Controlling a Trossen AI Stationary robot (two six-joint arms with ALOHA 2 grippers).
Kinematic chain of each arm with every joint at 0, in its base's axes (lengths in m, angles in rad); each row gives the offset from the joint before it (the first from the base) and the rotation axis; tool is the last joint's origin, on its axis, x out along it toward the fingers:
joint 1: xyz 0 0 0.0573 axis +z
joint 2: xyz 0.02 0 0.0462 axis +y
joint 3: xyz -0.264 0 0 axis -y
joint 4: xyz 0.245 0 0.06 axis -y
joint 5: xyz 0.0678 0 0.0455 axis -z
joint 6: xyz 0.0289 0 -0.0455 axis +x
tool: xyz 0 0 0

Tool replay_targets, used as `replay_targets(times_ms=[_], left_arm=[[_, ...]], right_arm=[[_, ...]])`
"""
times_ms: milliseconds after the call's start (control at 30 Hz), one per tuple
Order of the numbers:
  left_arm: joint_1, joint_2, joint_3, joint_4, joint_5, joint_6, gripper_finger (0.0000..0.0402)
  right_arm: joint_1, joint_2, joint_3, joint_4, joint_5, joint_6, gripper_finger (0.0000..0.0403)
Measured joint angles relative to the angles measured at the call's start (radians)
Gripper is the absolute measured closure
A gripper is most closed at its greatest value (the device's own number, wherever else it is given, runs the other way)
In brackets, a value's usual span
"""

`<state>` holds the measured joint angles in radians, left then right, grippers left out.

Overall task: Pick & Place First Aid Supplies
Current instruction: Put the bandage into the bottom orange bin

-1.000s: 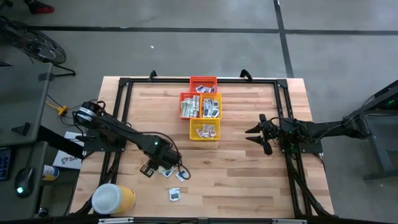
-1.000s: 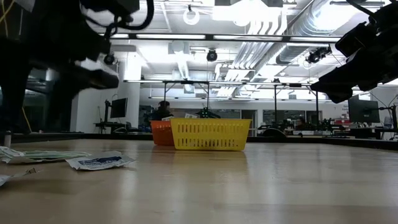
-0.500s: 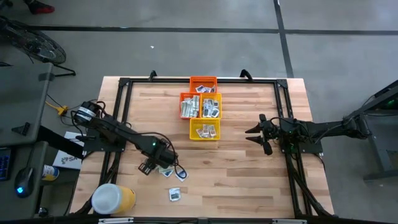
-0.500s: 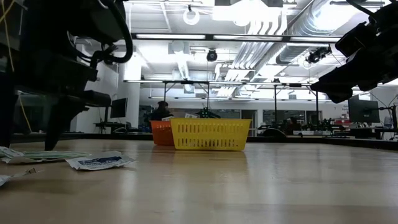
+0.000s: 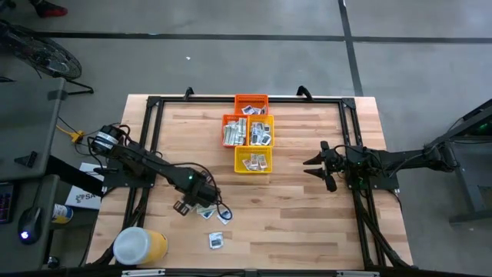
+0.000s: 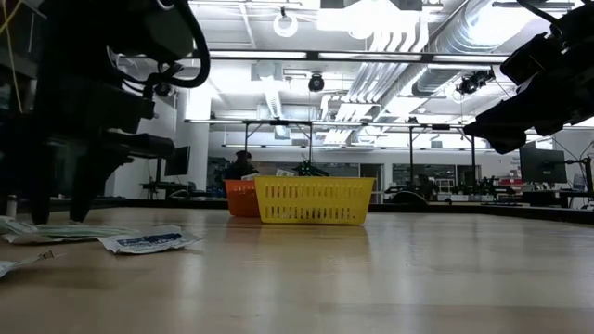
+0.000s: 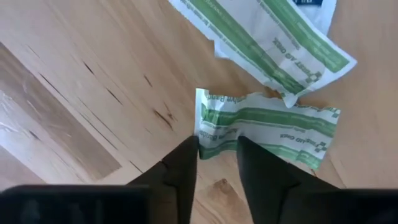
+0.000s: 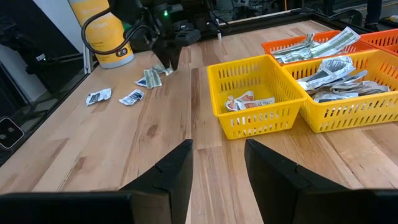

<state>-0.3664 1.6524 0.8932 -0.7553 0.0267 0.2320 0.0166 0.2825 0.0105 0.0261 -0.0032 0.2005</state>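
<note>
Lowered since a second earlier: left gripper [image 7: 216, 163], now down at the table [image 5: 307, 223] over the loose first aid supplies, fingers [image 7: 180, 168] a narrow gap apart, straddling the near edge of a green-and-white strip packet [image 7: 267, 127]; touching that edge, not yet clamped. Second green-and-white strip [image 7: 273, 40] just beyond, overlapping the first at one corner. Nearby on the wood: white square packets with blue marks [image 5: 217, 241], loose, near the yellow tub with white lid [image 5: 140, 246] at the front left corner. Farther back at centre: yellow basket [image 5: 253, 161], then the orange baskets [image 5: 247, 129], all holding packets. Right gripper [image 5: 317, 167] unmoved, raised at the right side, fingers apart and empty
</note>
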Motion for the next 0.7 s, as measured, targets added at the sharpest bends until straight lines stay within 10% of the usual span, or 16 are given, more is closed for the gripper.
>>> replay_targets(times_ms=[700], left_arm=[[0.000, 0.002, 0.001, 0.011, 0.012, -0.118, 0.0398]], right_arm=[[0.000, 0.000, 0.000, 0.000, 0.000, 0.000, 0.0263]])
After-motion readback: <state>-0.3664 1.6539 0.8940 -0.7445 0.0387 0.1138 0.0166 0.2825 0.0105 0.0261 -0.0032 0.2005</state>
